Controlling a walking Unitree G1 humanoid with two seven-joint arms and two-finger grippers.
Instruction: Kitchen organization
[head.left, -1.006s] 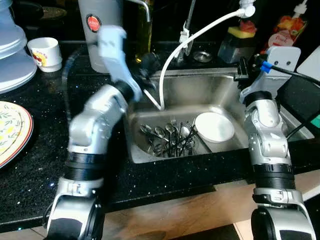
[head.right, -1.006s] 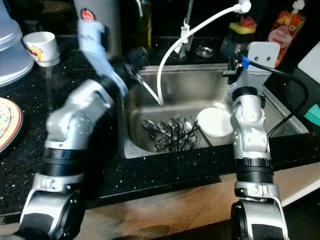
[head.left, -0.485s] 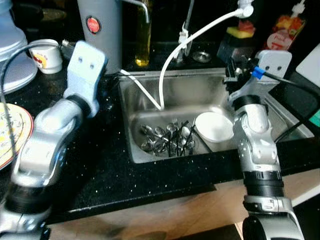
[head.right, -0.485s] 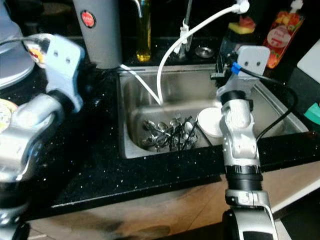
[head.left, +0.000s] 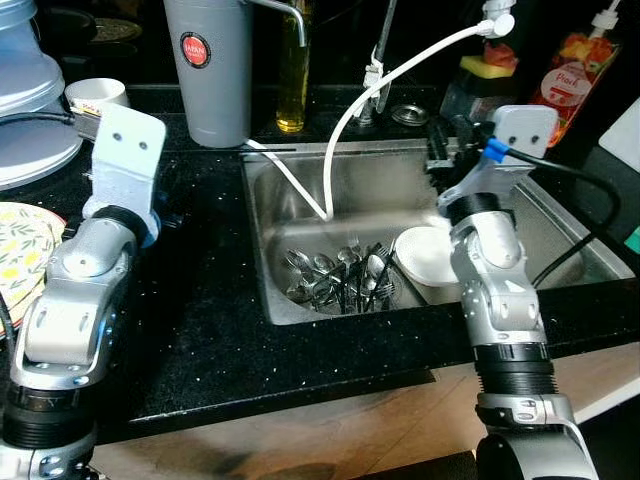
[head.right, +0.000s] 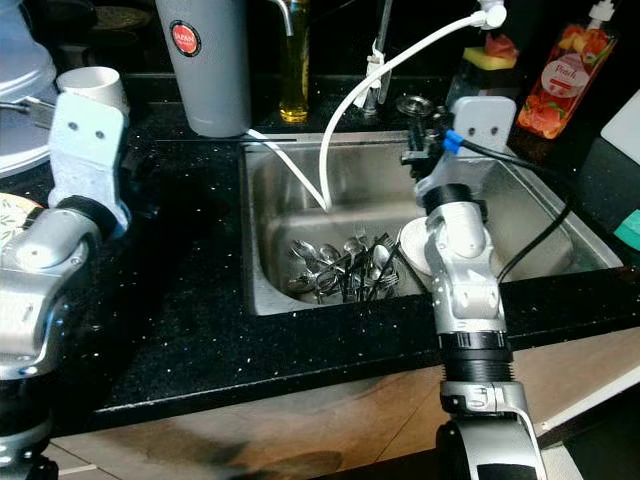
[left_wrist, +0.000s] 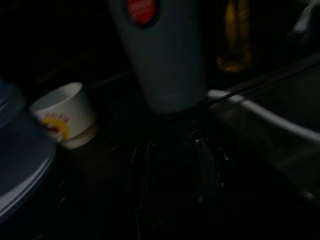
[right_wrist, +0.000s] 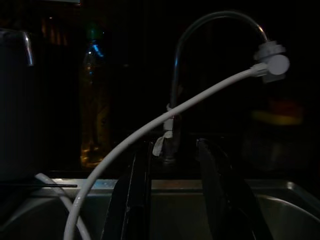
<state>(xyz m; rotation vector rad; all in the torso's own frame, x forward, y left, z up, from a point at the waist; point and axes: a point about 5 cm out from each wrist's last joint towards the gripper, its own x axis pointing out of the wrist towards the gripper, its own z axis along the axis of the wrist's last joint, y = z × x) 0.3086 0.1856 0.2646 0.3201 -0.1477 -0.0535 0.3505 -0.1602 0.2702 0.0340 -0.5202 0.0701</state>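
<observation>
Nearest the robot, along the front edge of the black speckled counter, bare surface runs between the two silver arms, with a patterned plate lying at the far left edge. Just behind that front lip the steel sink drops away; a heap of cutlery lies on its floor toward the front wall, and a white bowl sits just beside the heap on the right, partly hidden by the right arm. Left of the sink, the left gripper hangs over open counter; its fingers are only dim shapes in the dark wrist view, and I cannot tell how they stand. Over the sink's right rear corner, the right gripper is raised, its two black fingers parted with a narrow gap and nothing between them, pointing at the tap base. A white hose arcs from the tap into the basin. Farther back stand a grey jug, a white cup, an oil bottle, a sponge and a red soap bottle
</observation>
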